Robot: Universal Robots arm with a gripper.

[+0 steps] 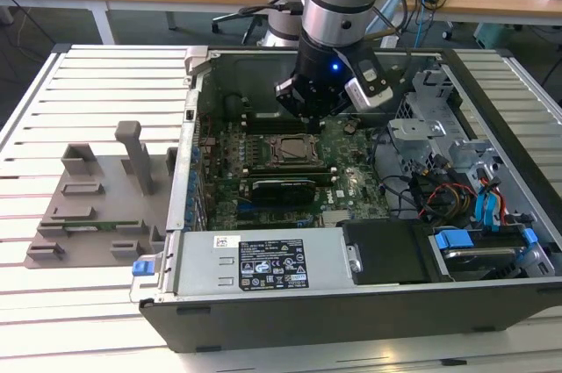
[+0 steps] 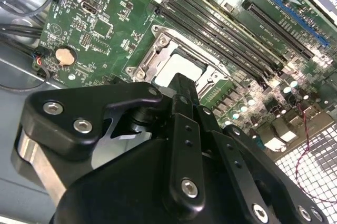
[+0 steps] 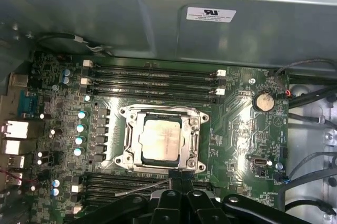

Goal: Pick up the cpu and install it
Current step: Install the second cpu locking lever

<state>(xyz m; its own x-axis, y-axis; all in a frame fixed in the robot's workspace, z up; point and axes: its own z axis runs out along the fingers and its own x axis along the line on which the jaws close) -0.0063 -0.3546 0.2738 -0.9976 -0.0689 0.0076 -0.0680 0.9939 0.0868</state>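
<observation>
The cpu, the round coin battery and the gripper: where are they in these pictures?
cpu [image 3: 161, 139], first wrist view: middle of its silvery top, lying in the socket.
coin battery [image 3: 263, 101], first wrist view: centre of its round face.
gripper [image 3: 176, 183], first wrist view: at the black fingertips, beside the socket.

No print can be made out anywhere. The white and black rectangular sticker [image 1: 261, 264] on the silver power supply box [image 1: 263, 259] carries rows of small marks and symbols in the exterior view, all too fine to tell. A white rectangular label [image 3: 211, 13] on the grey metal case wall [image 3: 131, 18] in the first wrist view bears a bold letter-like mark and lines of text, likewise unreadable.
</observation>
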